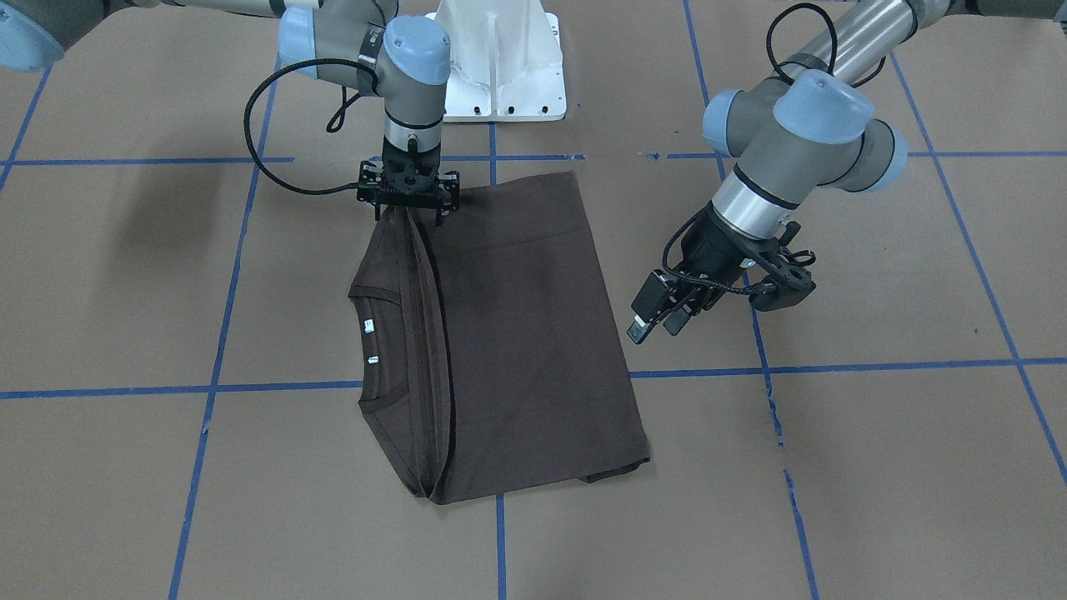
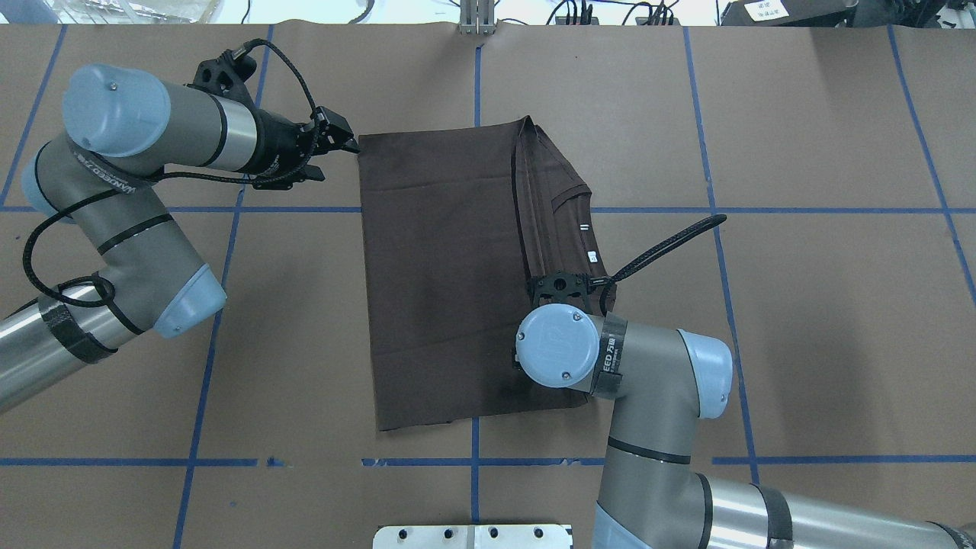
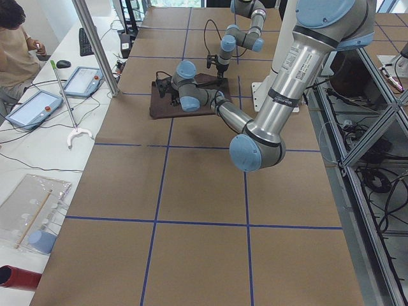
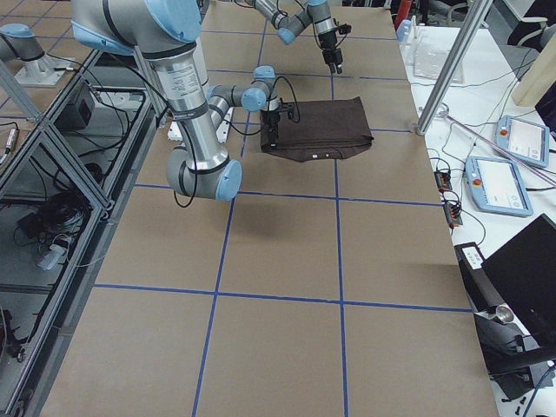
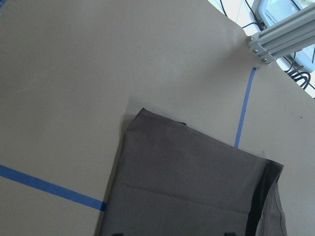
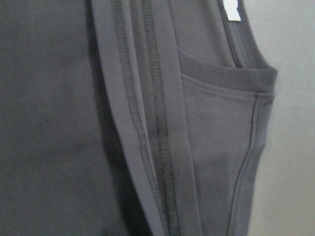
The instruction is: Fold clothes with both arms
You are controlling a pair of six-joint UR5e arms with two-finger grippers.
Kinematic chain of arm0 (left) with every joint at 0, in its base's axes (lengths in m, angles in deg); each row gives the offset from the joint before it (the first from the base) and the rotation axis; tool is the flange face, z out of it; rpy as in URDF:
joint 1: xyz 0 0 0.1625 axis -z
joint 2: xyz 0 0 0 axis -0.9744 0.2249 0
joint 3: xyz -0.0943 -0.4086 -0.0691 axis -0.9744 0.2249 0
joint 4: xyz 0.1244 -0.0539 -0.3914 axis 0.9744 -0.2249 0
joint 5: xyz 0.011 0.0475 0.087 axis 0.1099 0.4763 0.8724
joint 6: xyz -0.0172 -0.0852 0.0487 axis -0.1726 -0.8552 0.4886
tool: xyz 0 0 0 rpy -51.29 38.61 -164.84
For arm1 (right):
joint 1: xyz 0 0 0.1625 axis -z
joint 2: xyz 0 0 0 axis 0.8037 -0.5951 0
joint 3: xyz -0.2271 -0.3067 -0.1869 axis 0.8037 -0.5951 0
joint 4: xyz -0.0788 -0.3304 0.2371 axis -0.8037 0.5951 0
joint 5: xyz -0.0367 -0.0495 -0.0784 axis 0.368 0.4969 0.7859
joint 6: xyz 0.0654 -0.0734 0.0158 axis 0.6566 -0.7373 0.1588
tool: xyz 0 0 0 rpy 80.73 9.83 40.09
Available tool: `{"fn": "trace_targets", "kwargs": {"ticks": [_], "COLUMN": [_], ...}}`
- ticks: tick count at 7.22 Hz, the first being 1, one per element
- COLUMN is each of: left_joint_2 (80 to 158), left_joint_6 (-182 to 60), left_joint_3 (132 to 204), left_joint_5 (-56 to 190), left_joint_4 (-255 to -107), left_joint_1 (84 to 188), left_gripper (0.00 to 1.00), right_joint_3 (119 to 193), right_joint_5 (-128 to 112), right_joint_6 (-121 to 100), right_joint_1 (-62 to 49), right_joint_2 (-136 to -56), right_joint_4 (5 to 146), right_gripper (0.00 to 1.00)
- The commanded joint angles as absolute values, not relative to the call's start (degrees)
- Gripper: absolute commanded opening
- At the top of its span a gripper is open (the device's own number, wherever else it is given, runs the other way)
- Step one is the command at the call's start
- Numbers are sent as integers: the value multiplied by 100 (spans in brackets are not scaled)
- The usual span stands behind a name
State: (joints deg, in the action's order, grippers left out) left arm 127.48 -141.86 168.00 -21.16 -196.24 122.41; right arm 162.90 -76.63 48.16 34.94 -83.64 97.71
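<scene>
The dark brown T-shirt (image 1: 525,333) lies folded in a long rectangle on the brown table, sleeves tucked in, collar (image 1: 373,293) and white neck tags (image 1: 368,327) showing at one end. My right gripper (image 1: 408,215) points straight down on the shirt's collar-end corner nearest the base, over the stacked hems (image 6: 147,123), its fingers spread, so it looks open. In the overhead view its wrist hides the fingertips. My left gripper (image 1: 658,321) is open and empty, hovering just off the shirt's hem end, at its far corner (image 2: 364,141) in the overhead view.
The white pedestal base (image 1: 500,67) stands behind the shirt. Blue tape lines (image 1: 500,542) grid the table. In the exterior left view a person (image 3: 16,44) sits at a side bench with tablets (image 3: 33,107). An aluminium post (image 4: 447,65) stands by the table's far edge.
</scene>
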Motion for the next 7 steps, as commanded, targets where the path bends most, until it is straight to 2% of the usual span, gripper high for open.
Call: {"fn": "trace_targets", "kwargs": {"ticks": [1,4,7], "left_joint_2": [12748,12757,12757], "left_joint_6": [-14285,-14364,-14469], "left_joint_3": [16837,16898,16960], "left_joint_5": [-2116,-2116,-2116], "left_joint_4": [-19608,-19599,-19599], "left_joint_1": [12227,12209,12209], "left_gripper": [75,75,75], "right_joint_3": [16068,16497,16612], "right_joint_5": [-7679,-7811,-7741], "right_joint_6": [4235,4012,3977], "right_joint_1": [3109,2720,2624], "right_joint_2": [-8462,-8656,-9437], "right_joint_4": [9762,9806,9727], "right_gripper": [100,100,100]}}
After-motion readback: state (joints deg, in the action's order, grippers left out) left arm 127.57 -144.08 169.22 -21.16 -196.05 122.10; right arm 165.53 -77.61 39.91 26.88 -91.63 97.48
